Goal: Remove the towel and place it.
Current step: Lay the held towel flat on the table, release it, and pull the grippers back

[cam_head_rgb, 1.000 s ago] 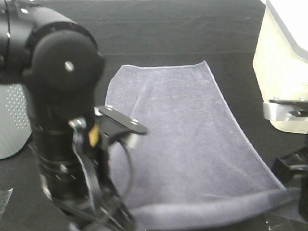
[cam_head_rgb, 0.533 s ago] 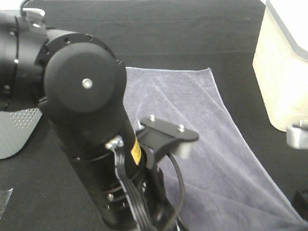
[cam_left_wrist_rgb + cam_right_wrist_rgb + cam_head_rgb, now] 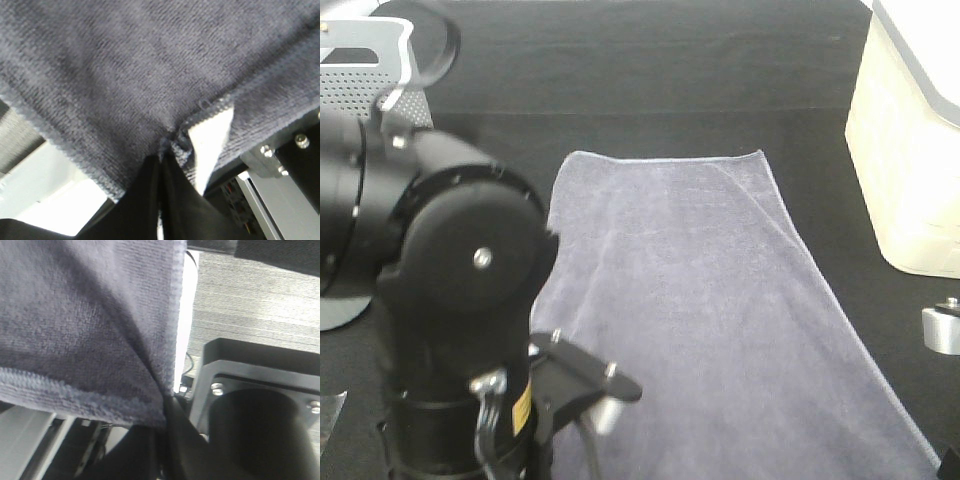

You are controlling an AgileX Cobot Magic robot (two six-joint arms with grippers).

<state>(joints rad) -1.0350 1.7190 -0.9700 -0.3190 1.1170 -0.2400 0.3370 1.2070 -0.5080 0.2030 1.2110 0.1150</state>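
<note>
The greyish-lavender towel (image 3: 710,300) is spread from the middle of the black table toward the near edge of the exterior view, its far hem lying flat. Its near corners run out of that view. In the left wrist view my left gripper (image 3: 167,146) is shut on a bunched hem of the towel (image 3: 150,65). In the right wrist view my right gripper (image 3: 162,407) is shut on a hemmed corner of the towel (image 3: 75,315). Both towel corners hang lifted off the table. My left arm (image 3: 450,300) hides the towel's near left part.
A grey perforated basket (image 3: 360,75) stands at the far left, partly behind my left arm. A cream-white box (image 3: 915,150) stands at the right edge. A metal part of my right arm (image 3: 940,330) shows at the right border. Black cloth (image 3: 670,70) covers the table.
The towel has been drawn flatter and its sagging near fold has left the view. My left arm swung up and then back toward the near left. The right arm dropped lower.
</note>
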